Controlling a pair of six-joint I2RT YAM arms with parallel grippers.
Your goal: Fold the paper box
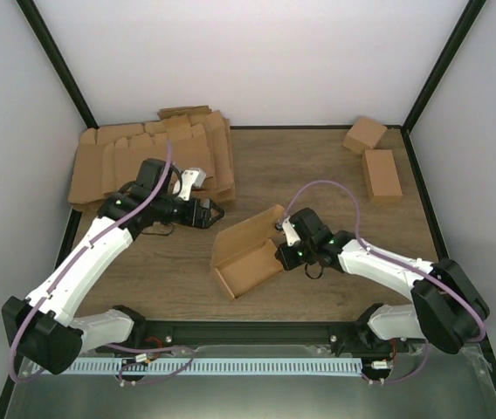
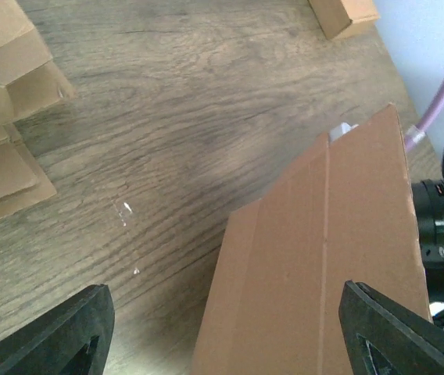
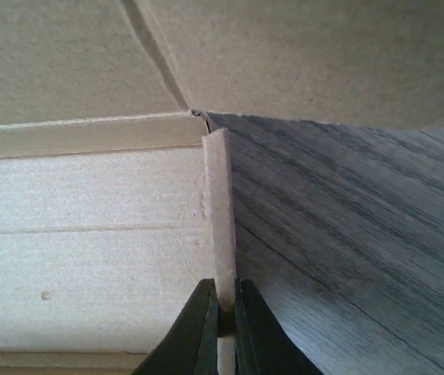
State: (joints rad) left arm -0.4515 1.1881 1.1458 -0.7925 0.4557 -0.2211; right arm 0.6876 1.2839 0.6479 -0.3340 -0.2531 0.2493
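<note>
While the right gripper [image 3: 223, 316] sits pinched tight on a thin upright flap edge of the paper box [image 1: 246, 250], that box rests half-formed near the middle of the wooden table [image 1: 283, 157], one long wall raised, open side up; the right arm reaches it from the right; the left gripper [image 1: 217, 212] hovers just beside the box's far-left corner, fingers spread wide, nothing held, no contact with the cardboard visible; farther back on the left lies a pile of flat cardboard blanks [image 1: 117, 166]; at the far right two small folded boxes [image 1: 381, 175] sit close together near the wall
</note>
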